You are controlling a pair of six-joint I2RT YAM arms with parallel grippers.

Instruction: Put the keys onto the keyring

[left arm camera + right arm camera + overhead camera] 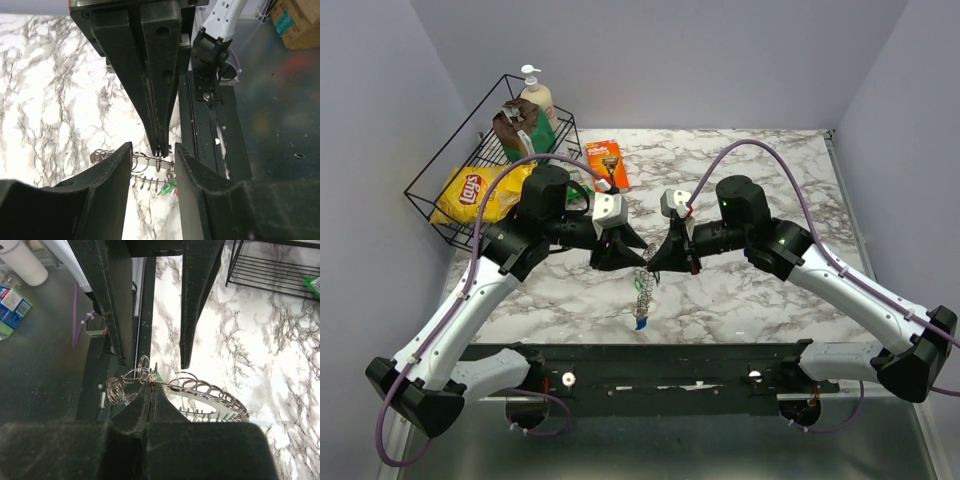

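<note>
The keyring point(643, 288), a grey wire coil, hangs above the table between both grippers. My right gripper point(658, 262) is shut on its upper end; in the right wrist view the closed tips point(151, 386) pinch the coil point(210, 390). My left gripper point(623, 258) is open, and its fingers point(112, 170) straddle the coil point(145, 164) without closing on it. A green‑tagged key point(170, 188) with a bit of red beside it hangs on the ring. A blue tag point(640, 323) dangles at the ring's low end. The slim silver key is visible.
A black wire basket point(430, 195) at the back left holds a yellow chips bag point(475, 190), a soap bottle point(535, 100) and a brown pack. An orange razor pack point(607, 163) lies behind the grippers. The black base rail point(650, 370) runs along the near edge.
</note>
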